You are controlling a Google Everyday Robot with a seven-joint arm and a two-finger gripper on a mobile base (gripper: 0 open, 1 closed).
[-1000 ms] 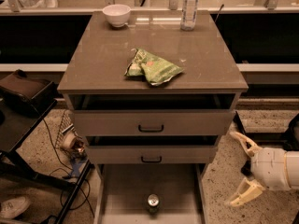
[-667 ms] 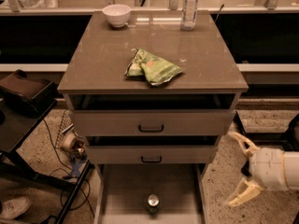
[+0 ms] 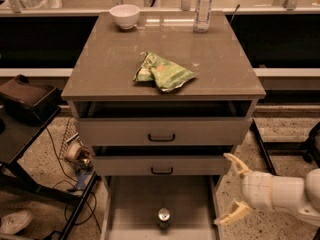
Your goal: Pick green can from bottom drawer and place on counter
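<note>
Green can upright; gripper beside drawer

gripper lower right | cream curved fingers | white rounded wrist housing

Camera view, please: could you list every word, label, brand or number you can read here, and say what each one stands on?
No text can be read for certain.
Green snack bag: printed, too blurred to read.
Clear bottle: label too blurred to read.
Green can in the bottom drawer: only its top shows, no text.
Claw, open, right of the bottom drawer: no marking visible.
</note>
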